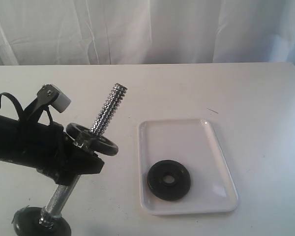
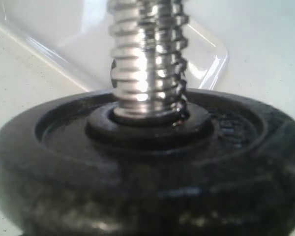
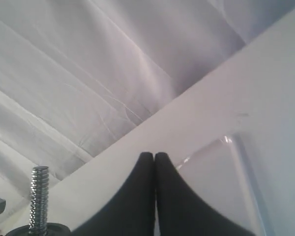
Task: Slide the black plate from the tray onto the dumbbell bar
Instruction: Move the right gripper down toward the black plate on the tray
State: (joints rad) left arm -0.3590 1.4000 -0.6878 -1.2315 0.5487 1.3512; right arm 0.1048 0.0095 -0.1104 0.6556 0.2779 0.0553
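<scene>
Resting its lower end on the table (image 1: pixel 265 98), the dumbbell bar (image 1: pixel 107 110) is held tilted by the left gripper (image 1: pixel 81 164), which is clamped around its middle below a black disc (image 1: pixel 92 139). Further right, the black plate (image 1: pixel 168 180) is seen lying flat in the near end of the tray (image 1: pixel 187 132). The right gripper (image 3: pixel 154 158) is closed fingertip to fingertip, with nothing held.

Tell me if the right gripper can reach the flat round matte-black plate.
Probably yes: the black plate lies uncovered in the white tray; the left gripper holds the chrome dumbbell bar off to its side.
</scene>
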